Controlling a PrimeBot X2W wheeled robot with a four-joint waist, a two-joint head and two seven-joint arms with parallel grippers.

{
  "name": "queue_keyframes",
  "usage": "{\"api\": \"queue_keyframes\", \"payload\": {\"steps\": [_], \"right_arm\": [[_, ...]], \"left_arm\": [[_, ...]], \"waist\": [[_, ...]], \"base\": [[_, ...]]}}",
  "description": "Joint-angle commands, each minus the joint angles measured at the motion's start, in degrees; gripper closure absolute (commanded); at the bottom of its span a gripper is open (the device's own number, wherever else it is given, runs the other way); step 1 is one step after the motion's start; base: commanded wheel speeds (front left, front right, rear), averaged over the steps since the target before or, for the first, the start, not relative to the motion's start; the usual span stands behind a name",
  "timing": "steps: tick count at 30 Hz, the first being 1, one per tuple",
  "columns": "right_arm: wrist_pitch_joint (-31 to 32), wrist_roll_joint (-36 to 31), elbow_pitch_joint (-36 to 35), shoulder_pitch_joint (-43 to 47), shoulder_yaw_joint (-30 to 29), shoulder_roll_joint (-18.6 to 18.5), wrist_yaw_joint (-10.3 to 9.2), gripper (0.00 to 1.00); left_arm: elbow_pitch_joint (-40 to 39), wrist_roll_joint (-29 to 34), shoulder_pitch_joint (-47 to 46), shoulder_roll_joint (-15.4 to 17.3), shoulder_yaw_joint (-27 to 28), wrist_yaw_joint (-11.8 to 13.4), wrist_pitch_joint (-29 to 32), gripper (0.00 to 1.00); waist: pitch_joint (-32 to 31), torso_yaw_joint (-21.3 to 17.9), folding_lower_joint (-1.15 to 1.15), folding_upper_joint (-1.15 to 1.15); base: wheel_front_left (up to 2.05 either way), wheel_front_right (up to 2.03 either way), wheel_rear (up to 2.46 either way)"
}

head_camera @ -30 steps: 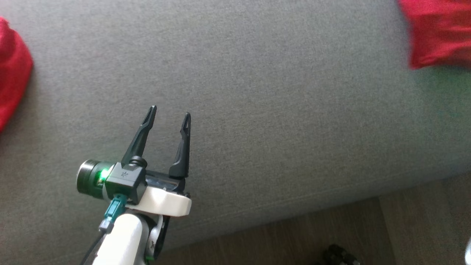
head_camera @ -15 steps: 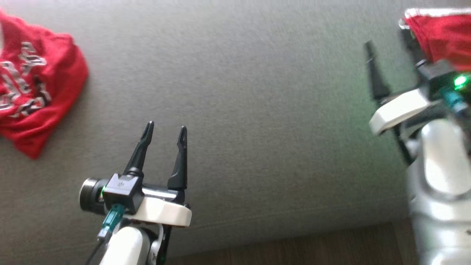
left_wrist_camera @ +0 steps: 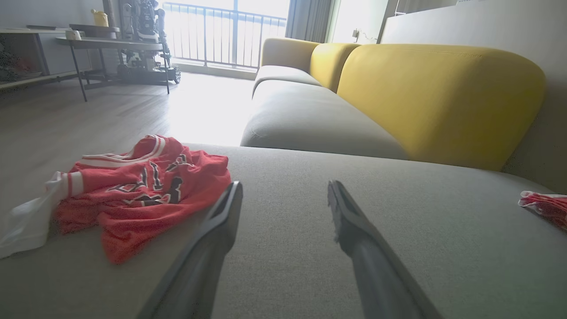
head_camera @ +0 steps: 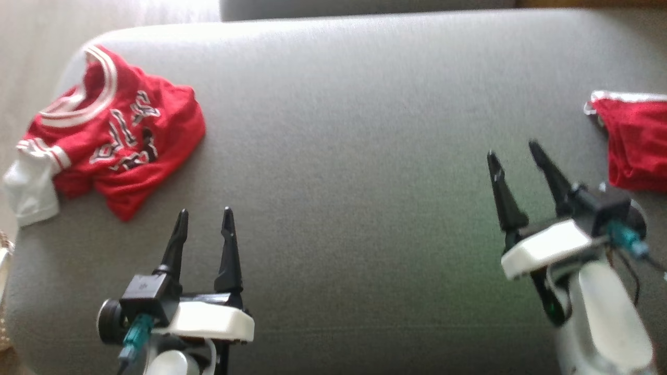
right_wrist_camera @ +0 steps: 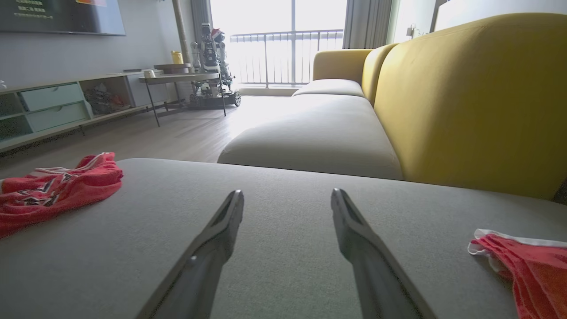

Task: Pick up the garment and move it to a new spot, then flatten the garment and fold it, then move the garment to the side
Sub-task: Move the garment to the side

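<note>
Red cloth point(head_camera: 638, 148) at R cut off by head-view edge; full shape n/a. Red jersey point(head_camera: 125, 151) crumpled, lettering part folded under, illegible. Right gripper point(head_camera: 511, 149) slightly blurred.

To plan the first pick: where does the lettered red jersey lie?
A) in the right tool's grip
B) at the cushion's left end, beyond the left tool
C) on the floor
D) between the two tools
B: the jersey lies crumpled at the left end of the cushion, apart from the open left tool.
</note>
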Motion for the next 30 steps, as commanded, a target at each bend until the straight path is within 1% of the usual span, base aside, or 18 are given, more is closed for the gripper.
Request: {"api": "queue_keyframes", "payload": {"steps": [1, 4, 9, 14, 16, 19, 30], "right_arm": [[-0.5, 0.6, -2.6, 0.5, 1.2, 0.7, -0.02, 0.00], [-0.5, 1.6, -5.4, 4.6, 2.3, 0.7, -0.02, 0.00], [-0.5, 2.2, -10.7, 11.6, 0.5, 0.7, -0.02, 0.00], [-0.5, 1.9, -14.3, 17.2, -0.9, 0.7, -0.02, 0.00], [-0.5, 2.3, -14.5, 18.8, -1.3, 0.7, -0.02, 0.00], [-0.5, 2.2, -14.8, 20.2, -1.4, 0.7, -0.02, 0.00], [-0.5, 2.1, -14.3, 21.6, -1.0, 0.7, -0.02, 0.00]], "left_arm": [[-1.8, -0.3, -0.8, -0.2, 2.2, 0.4, -0.3, 0.00], [-1.5, -0.3, 0.5, -0.2, 2.7, 0.9, -0.3, 0.00], [-0.6, 0.3, 2.8, -0.2, 3.2, 0.8, -0.3, 0.00], [0.4, 0.6, 5.0, -0.2, 4.6, 0.6, -0.3, 0.00], [0.3, 1.0, 5.6, -0.2, 5.1, 0.8, -0.3, 0.00], [0.1, 1.7, 6.3, -0.2, 5.3, 0.3, -0.3, 0.00], [0.2, 2.5, 7.1, -0.2, 5.7, -0.8, -0.3, 0.00]], "waist": [[-2.5, 1.3, 0.01, 0.00], [-4.8, 1.7, 0.01, 0.00], [-7.4, 2.1, 0.01, 0.00], [-9.6, 2.0, 0.01, 0.00], [-10.3, 1.8, 0.01, 0.00], [-10.9, 1.6, 0.01, 0.00], [-11.6, 1.4, 0.01, 0.00]], "base": [[0.00, 0.00, 0.00], [0.00, 0.00, 0.00], [0.00, 0.00, 0.00], [0.00, 0.00, 0.00], [0.00, 0.00, 0.00], [0.00, 0.00, 0.00], [0.00, 0.00, 0.00]]}}
